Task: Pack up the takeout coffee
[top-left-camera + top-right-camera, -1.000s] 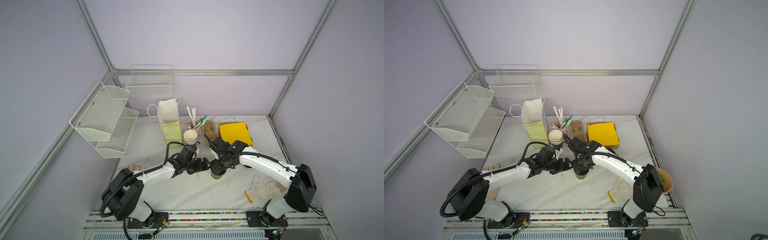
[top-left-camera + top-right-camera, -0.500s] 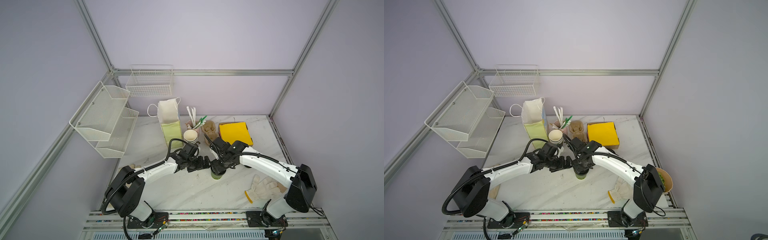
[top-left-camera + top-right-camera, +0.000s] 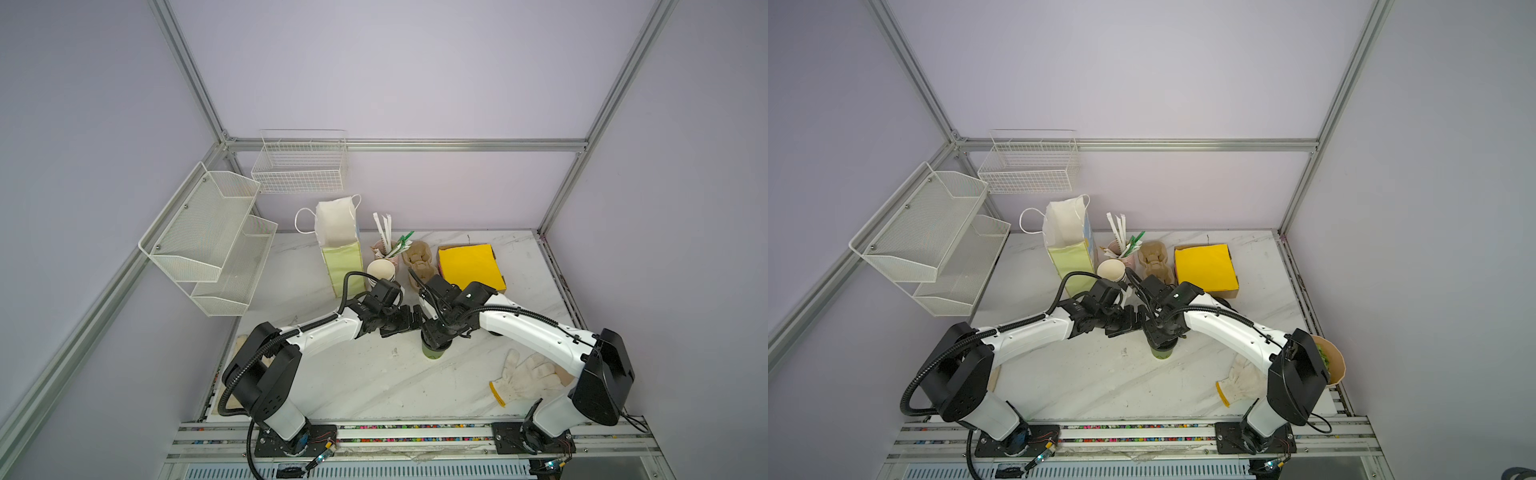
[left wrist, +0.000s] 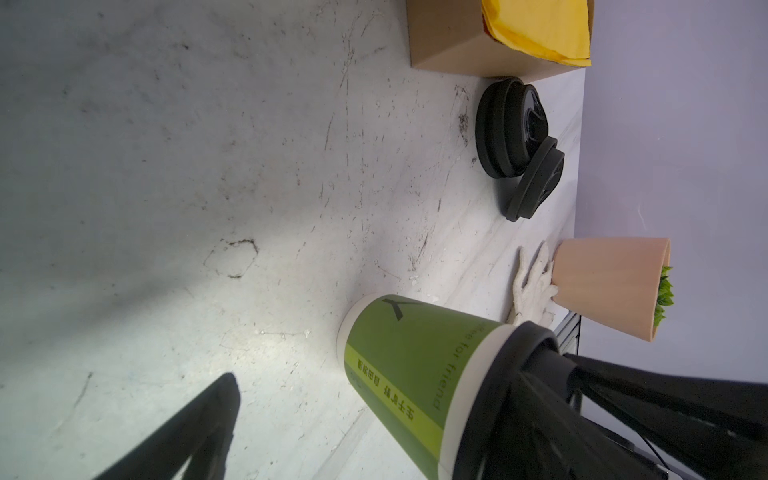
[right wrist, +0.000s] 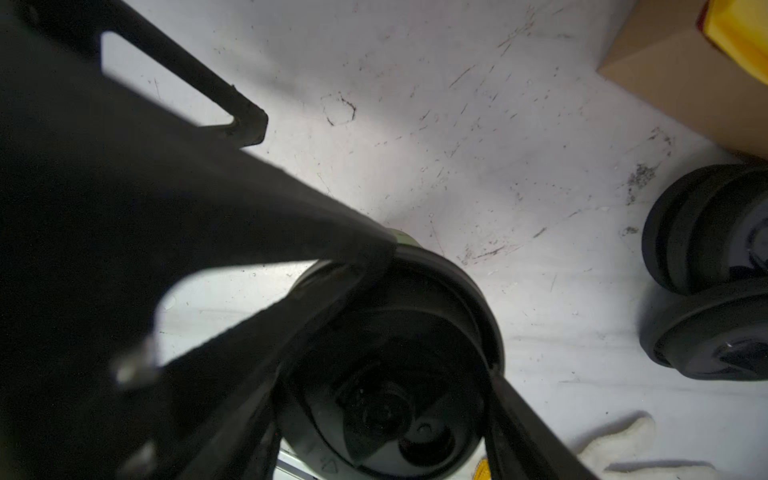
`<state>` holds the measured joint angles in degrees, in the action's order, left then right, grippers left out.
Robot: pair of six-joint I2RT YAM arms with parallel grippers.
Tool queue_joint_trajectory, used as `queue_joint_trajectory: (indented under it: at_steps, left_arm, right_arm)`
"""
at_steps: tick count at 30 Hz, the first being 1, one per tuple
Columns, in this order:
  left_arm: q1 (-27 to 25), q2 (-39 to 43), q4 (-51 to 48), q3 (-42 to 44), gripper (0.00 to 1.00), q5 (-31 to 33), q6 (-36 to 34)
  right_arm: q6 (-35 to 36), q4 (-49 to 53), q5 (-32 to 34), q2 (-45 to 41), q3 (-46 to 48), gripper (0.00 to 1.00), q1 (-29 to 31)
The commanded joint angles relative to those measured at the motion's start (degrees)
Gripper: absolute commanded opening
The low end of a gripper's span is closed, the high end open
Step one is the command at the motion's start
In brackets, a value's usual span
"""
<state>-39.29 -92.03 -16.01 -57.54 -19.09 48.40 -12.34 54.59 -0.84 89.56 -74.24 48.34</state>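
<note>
The takeout coffee [image 3: 434, 354] [image 3: 1162, 353] is a green paper cup with a pale band under a black lid [image 5: 395, 374]. It stands upright on the marble table, near the middle. My right gripper [image 3: 436, 338] [image 3: 1163, 337] comes down from above and is shut on the lid's rim, with a finger [image 5: 515, 415] on either side. My left gripper [image 3: 410, 323] [image 3: 1134, 322] is open, right beside the cup on its left. In the left wrist view the cup [image 4: 407, 365] lies just past one of its fingers [image 4: 195, 428]; I see no contact.
At the back stand an open paper bag [image 3: 337, 237], nested cups [image 3: 381, 270], a pink cup with straws [image 3: 388, 249], a pulp carrier [image 3: 419, 259] and a box with a yellow top [image 3: 469, 266]. Spare black lids [image 4: 515, 141] lie by the box. A glove [image 3: 525, 376] and a potted plant [image 3: 1329, 365] are front right.
My left gripper's jaws have opened a little wider and its wrist has shifted slightly toward the back. The right gripper and the cup have stayed put.
</note>
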Motion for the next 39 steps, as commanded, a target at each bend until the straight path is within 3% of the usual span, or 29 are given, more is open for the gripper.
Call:
queue_joint_trajectory:
  at_steps: [1, 18, 25, 39]
  left_arm:
    - [-0.31, -1.34, -3.50, -0.06, 1.00, 1.29, -1.34]
    - [-2.10, -0.08, -0.04, 7.36, 0.99, 0.19, 0.30]
    - [-2.13, 0.97, -1.23, 6.17, 0.99, -1.00, 0.22]
    - [0.19, 10.53, -7.55, -4.53, 1.00, 4.11, -2.11]
  right_arm:
    - [-0.05, 3.82, -5.66, 1.39, 3.00, 0.63, 1.51]
    - [-0.41, 3.61, -6.01, 0.73, 2.89, 0.63, 1.56]
    - [-0.27, 3.16, -6.06, -0.35, 2.17, 0.63, 1.50]
    - [-0.54, 3.16, -4.39, -0.26, 1.00, 0.63, 1.54]
